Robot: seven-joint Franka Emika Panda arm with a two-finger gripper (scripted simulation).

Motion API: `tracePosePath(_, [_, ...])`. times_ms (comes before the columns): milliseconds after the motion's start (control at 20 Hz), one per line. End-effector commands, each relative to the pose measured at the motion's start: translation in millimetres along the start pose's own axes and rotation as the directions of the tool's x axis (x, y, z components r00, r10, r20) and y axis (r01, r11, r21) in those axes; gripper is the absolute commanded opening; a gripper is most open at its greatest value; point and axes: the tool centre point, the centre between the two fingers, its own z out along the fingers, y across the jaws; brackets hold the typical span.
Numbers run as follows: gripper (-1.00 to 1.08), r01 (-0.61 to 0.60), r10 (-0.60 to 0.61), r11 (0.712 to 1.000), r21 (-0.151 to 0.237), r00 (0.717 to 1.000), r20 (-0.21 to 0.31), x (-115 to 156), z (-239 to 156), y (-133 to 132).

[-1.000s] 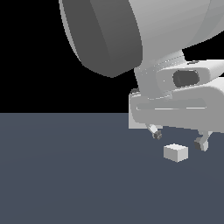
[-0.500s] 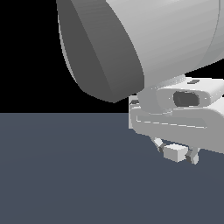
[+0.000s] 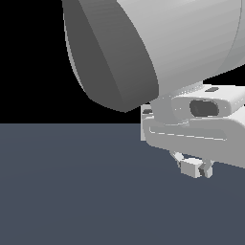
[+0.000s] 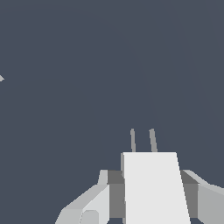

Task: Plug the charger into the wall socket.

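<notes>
I have the charger (image 4: 151, 186) between the jaws of the gripper (image 4: 151, 192), which are drawn in narrow against its two flanks. In the wrist view a finger (image 4: 87, 205) sits on either side of the off-white block, touching it. Its two thin prongs (image 4: 142, 140) stick out past the front face, pointing away from the wrist over the bare desk (image 4: 87, 65). I read that as deliberate: holding the body by its sides leaves the prongs free to enter the holes.

In the exterior view the charger (image 3: 191, 167) sits under the hand, between the fingertips, with the gripper (image 3: 194, 168) low over the desk (image 3: 72, 191) towards that view's right. I cannot tell whether the block touches the surface or is just clear of it. The arm's big link (image 3: 158, 48) fills the upper part of that view and hides much behind it.

Of the socket only a pale strip shows, behind the hand's left end in the exterior view, and no desk edge or corner is in frame, so I cannot place the charger against them. A tiny pale sliver (image 4: 1, 78) at the wrist picture's border is too small to identify. My judgement: the grasp is made, and reaching the socket and lining the prongs up with it remain.
</notes>
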Motion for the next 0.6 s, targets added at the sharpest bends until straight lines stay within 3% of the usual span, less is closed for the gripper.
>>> tracePosePath(0, [-1.00,0.001,-0.001,1.000,0.001,1.000,0.000,0,0,0])
tracePosePath(550, [-1.00,0.121,-0.121,0.991,0.050,0.993,-0.006,4,-13,-8])
